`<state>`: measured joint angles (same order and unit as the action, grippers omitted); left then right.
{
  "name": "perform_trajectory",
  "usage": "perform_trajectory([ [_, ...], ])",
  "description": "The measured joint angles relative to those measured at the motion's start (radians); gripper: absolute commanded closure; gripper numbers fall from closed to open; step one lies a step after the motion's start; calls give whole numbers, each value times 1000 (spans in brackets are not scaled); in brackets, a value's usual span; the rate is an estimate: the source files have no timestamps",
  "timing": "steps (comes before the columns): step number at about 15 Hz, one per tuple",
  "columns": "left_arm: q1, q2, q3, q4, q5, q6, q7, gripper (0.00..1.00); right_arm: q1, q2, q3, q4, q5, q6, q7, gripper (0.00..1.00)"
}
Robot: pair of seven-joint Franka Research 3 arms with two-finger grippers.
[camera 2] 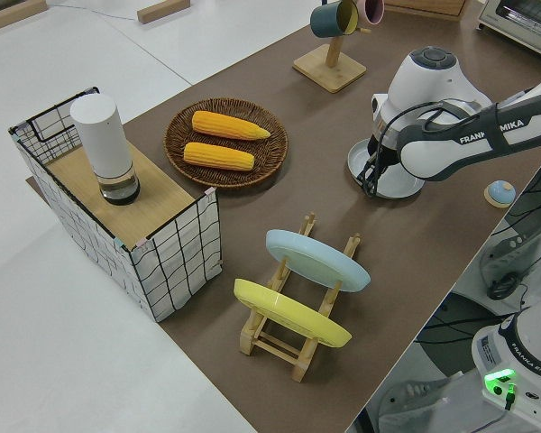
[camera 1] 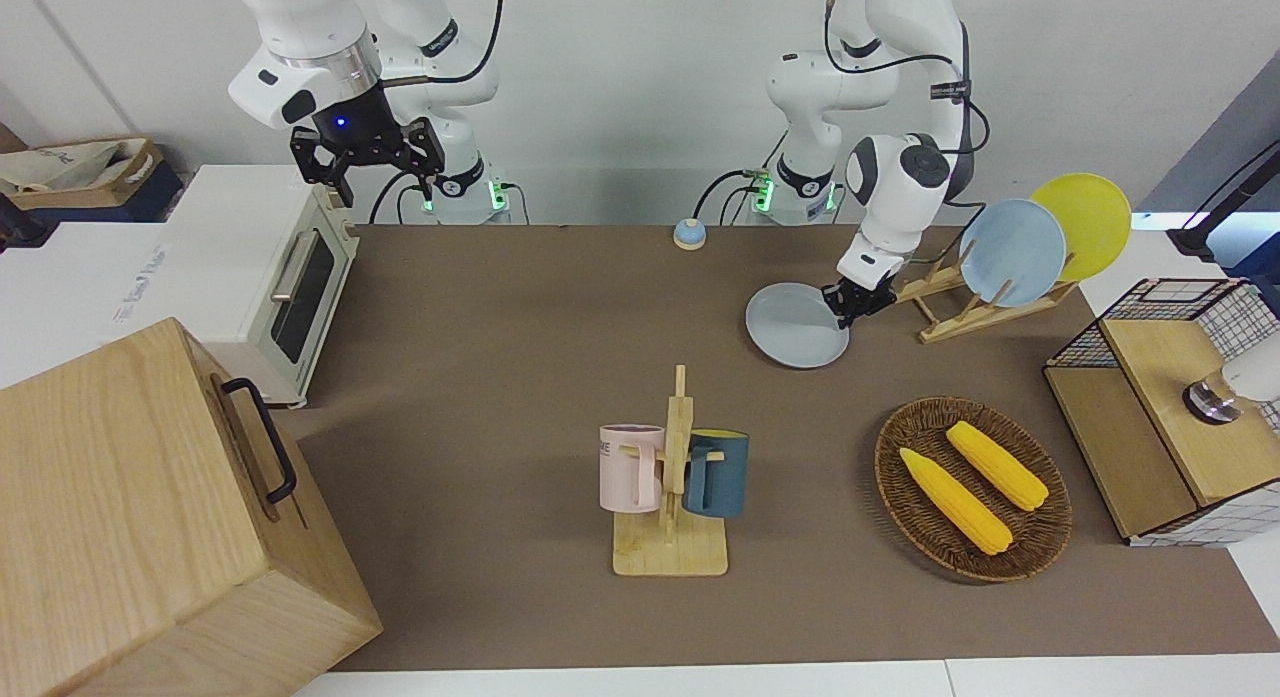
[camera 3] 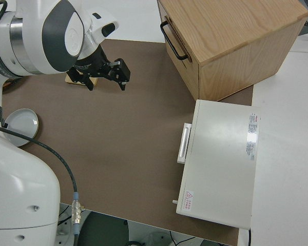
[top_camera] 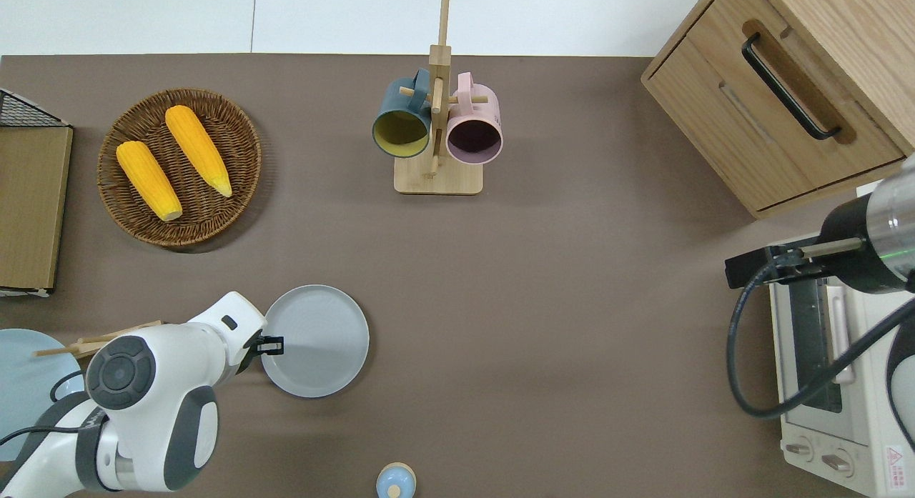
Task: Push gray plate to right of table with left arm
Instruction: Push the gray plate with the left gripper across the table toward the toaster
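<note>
The left gripper (top_camera: 270, 346) is pressing low against the gray plate's (top_camera: 319, 339) rim at the edge facing the left arm's end; whether its fingers are apart, I cannot tell. The plate is lying flat on the table (top_camera: 557, 284), nearer the robots than the mug rack (top_camera: 437, 119). The right arm is sitting parked, its jaws spread wide.

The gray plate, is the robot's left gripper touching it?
Touching. The overhead view shows the left gripper tip pressed right against the gray plate at its rim, with no table showing between them.
</note>
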<state>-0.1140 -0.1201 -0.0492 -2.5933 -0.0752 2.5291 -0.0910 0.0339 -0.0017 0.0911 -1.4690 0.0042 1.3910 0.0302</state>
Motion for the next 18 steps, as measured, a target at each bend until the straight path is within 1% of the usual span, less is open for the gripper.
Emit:
perform_trajectory([
  [1, -21, 5, 0, 5, 0, 2, -24, 1000, 0, 0, 0, 0, 0, 0, 0, 17],
  [3, -90, 28, -2, 30, -7, 3, -92, 1000, 0, 0, 0, 0, 0, 0, 0, 17],
  [5, -163, 57, -4, 63, -53, 4, -138, 1000, 0, 0, 0, 0, 0, 0, 0, 17],
  [7, -219, 78, -4, 87, -74, 5, -192, 1000, 0, 0, 0, 0, 0, 0, 0, 17],
  [10, -316, 126, -7, 143, -79, 8, -315, 1000, 0, 0, 0, 0, 0, 0, 0, 17],
  [13, -386, 178, -11, 205, -80, 10, -405, 1000, 0, 0, 0, 0, 0, 0, 0, 17],
  [15, -413, 211, -28, 246, -81, 10, -464, 1000, 0, 0, 0, 0, 0, 0, 0, 17],
  [18, -424, 258, -78, 304, -81, 10, -551, 1000, 0, 0, 0, 0, 0, 0, 0, 17],
])
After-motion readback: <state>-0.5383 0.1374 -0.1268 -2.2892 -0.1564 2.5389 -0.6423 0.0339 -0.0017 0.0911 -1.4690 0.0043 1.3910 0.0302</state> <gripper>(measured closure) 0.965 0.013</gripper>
